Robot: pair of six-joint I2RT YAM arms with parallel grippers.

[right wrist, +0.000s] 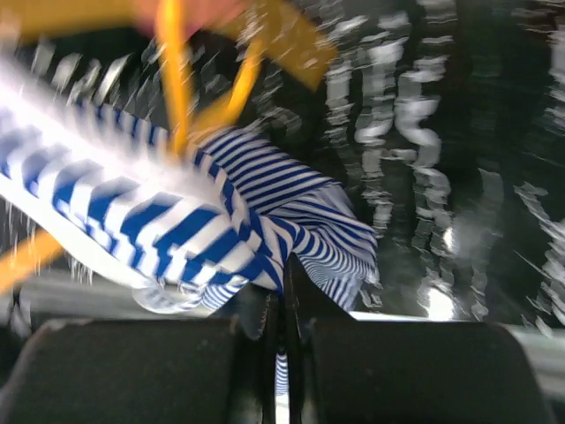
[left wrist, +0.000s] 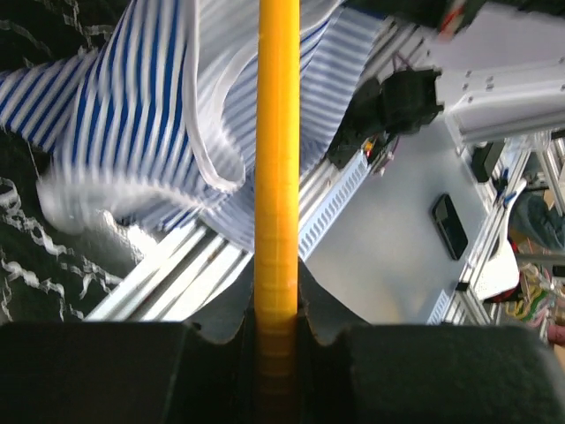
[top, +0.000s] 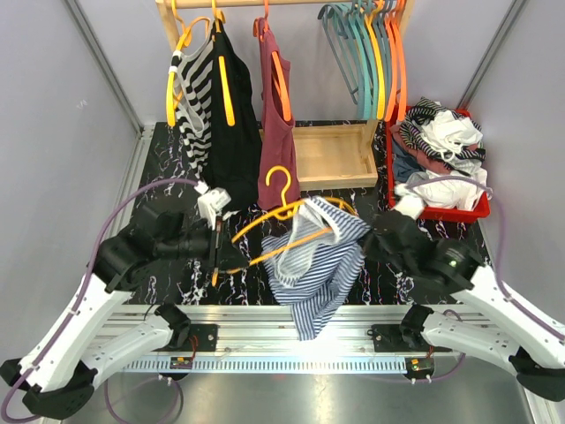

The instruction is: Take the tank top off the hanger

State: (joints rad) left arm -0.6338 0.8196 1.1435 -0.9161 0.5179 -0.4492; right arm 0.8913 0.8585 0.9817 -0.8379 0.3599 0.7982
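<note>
A blue-and-white striped tank top (top: 313,256) hangs on a yellow hanger (top: 281,212) held low over the table's front edge. My left gripper (top: 221,256) is shut on the hanger's bar (left wrist: 277,177), to the left of the garment. My right gripper (top: 369,238) is shut on the tank top's fabric (right wrist: 265,212) at its right side. In the left wrist view the striped cloth (left wrist: 132,124) drapes to the left of the bar. The hanger's yellow arms (right wrist: 177,79) show blurred above the cloth in the right wrist view.
A wooden rack (top: 335,155) at the back carries garments on hangers: a striped top (top: 194,97), a black one (top: 231,115), a maroon one (top: 276,124), and several empty hangers (top: 371,44). A red bin (top: 446,212) of clothes stands at the right.
</note>
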